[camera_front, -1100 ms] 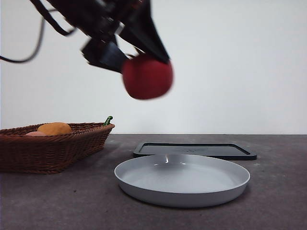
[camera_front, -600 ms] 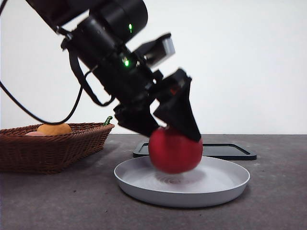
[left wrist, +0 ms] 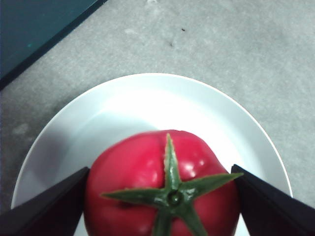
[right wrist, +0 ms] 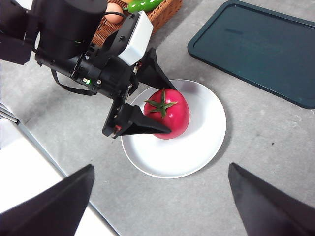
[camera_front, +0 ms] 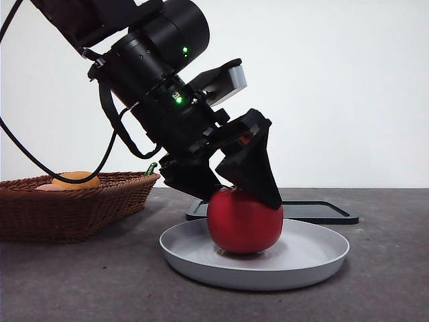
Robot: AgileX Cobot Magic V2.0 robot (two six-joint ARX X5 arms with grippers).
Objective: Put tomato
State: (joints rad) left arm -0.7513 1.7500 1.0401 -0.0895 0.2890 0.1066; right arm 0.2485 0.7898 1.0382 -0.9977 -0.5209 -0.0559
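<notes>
The glossy red tomato (camera_front: 244,221) with its green stem rests in the white plate (camera_front: 315,258). My left gripper (camera_front: 242,196) reaches down from the upper left, one black jaw pressed on each side of the tomato. In the left wrist view the tomato (left wrist: 162,191) fills the gap between the jaws of the left gripper (left wrist: 160,169), over the plate (left wrist: 98,113). The right wrist view shows the tomato (right wrist: 170,115), the plate (right wrist: 206,132) and the left gripper (right wrist: 168,110) from high above. My right gripper (right wrist: 160,167) is open and empty.
A wicker basket (camera_front: 67,208) stands at the left with an orange-yellow fruit (camera_front: 76,179) and a green pepper (right wrist: 142,5) in it. A dark flat tray (camera_front: 271,210) lies behind the plate. The table's near edge shows in the right wrist view.
My left gripper has come down with the tomato from high above the table into the plate. The tomato now sits on the plate's floor.
</notes>
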